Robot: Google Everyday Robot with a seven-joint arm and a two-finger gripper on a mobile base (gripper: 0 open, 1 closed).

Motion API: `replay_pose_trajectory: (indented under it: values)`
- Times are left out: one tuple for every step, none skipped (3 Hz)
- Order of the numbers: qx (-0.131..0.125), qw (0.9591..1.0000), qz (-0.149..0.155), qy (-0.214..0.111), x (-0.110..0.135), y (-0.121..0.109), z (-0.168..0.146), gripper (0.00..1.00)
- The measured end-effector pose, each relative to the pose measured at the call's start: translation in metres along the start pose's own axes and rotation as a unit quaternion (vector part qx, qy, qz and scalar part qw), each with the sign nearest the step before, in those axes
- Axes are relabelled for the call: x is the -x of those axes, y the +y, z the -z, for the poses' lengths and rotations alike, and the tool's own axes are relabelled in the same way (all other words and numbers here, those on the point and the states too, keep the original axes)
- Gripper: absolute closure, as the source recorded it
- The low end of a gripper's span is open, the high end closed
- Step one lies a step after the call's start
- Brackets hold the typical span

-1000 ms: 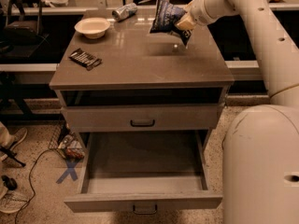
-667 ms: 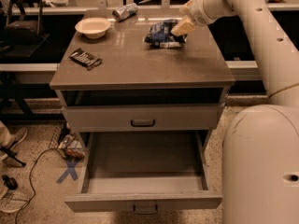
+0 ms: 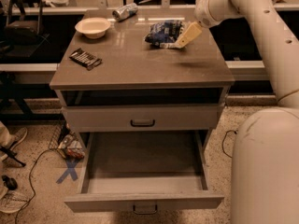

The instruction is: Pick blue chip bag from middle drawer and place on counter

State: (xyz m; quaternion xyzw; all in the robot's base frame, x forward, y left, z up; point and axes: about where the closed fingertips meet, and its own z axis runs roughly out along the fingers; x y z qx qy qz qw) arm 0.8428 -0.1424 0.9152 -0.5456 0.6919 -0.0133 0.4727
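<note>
Starting at the front: the middle drawer (image 3: 145,164) is pulled all the way out and there's nothing in it, just bare grey bottom. The drawer front above it (image 3: 142,118) is closed. Up on the counter (image 3: 140,62) there's a flat dark packet (image 3: 85,58) on the left, with a white bowl (image 3: 93,27) behind it and a silver can (image 3: 125,11) lying on its side at the back edge.

The actual news is that a second ago the blue chip bag (image 3: 163,33) was hanging in the air over the back right of the counter. Now it's lying flat on the slab back there, well apart from the bowl. The gripper (image 3: 187,34) is just off the bag's right side. It's open and has already let go.

So the "place on counter" part looks basically done to me. What's left is pulling back without dragging the bag along.
</note>
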Motion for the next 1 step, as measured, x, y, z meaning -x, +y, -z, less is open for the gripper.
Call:
replay_pose_trajectory:
  values:
    - [-0.039,0.9988,-0.019,0.023,-0.0254,-0.0086,0.0437,0.0]
